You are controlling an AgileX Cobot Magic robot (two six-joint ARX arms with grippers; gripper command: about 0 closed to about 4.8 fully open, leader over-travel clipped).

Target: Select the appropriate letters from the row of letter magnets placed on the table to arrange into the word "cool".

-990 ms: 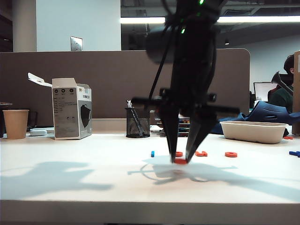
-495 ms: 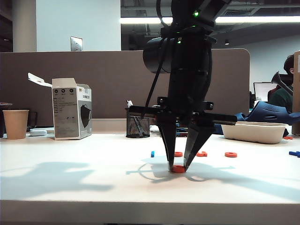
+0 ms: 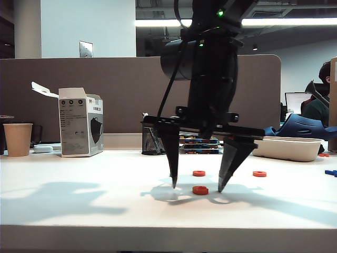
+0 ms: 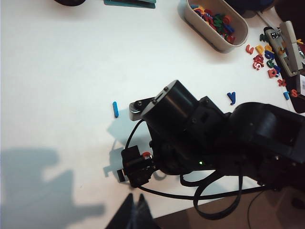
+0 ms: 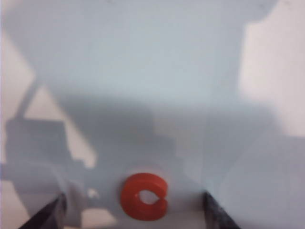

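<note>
Big white smooth table: right gripper low over middle, jaws now wide apart; a moment ago they pinched small orange-red "c" magnet. Magnet now lies free on table between tips. Means "c" is placed. Left gripper high up, tips together, empty. Blue bar magnet waits apart.

- Table: white, smooth desk top, backed by a brown partition panel.
- Orange-red C-shaped magnet, flat on the surface, nearest the front edge.
- Two orange-red ring magnets and, farther back, well apart.
- Bright-blue bar magnet, flat, alone.
- Paper cup, upright, far left.
- White carton, flap open, just right of the cup.
- Black mesh pen holder, by the partition.
- Cream oblong tray, holding mixed colored letters.
- Loose colored letters beside the tray; blue "y" apart.
</note>
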